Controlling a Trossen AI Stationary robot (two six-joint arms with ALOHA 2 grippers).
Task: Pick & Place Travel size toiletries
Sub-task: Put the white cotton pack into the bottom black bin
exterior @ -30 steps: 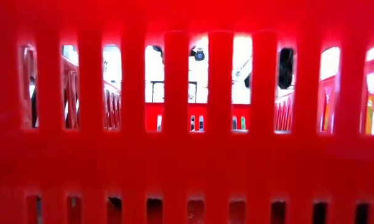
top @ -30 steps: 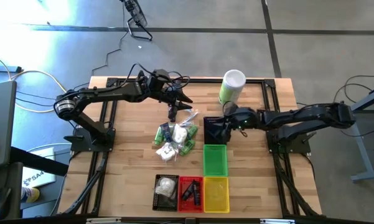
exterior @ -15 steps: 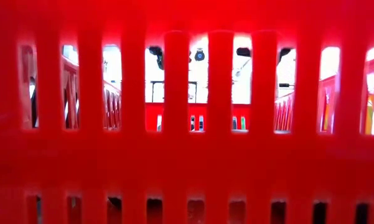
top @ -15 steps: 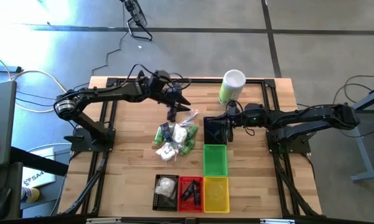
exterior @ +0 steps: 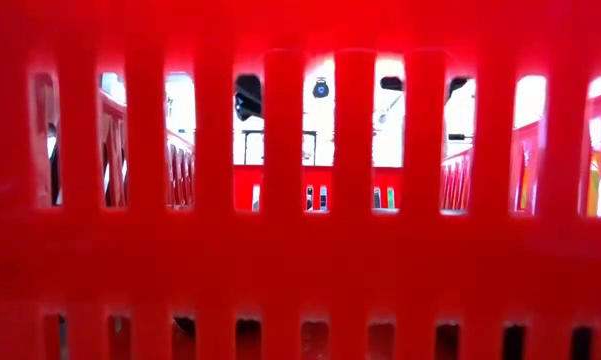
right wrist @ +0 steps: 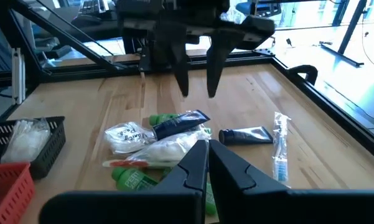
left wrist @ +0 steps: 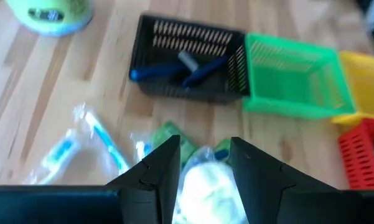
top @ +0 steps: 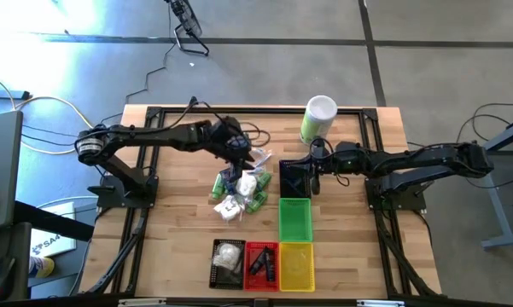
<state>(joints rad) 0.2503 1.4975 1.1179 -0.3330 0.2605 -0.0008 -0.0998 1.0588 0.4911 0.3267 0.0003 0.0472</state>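
Wooden planks make up the counter [top: 179, 230], and near its middle lies the pile of travel size toiletries [top: 241, 189]: small green bottles [right wrist: 132, 178], a dark blue tube [right wrist: 177, 125], white crinkly pouches [right wrist: 126, 136] and thin clear-wrapped sticks [left wrist: 99, 138]. The left pincer [top: 236, 160] hangs well above the far edge of that pile, its two dark fingers [left wrist: 160, 168] partly apart and holding nothing, with a white pouch and green bottles showing between them in the left wrist view. Just beside the pile stands a black slotted plastic basket [left wrist: 150, 32] with two dark blue tubes [left wrist: 177, 68] inside. The right pincer [top: 310, 170] sits over the edge of that black basket, on the side away from the pile, its fingers closed together and empty. A green plastic basket [top: 295, 220] touches the black one. A tall green-and-white canister [top: 317, 118] stands beyond the black basket. Another dark blue tube [right wrist: 247, 134] lies on the counter apart from the pile.
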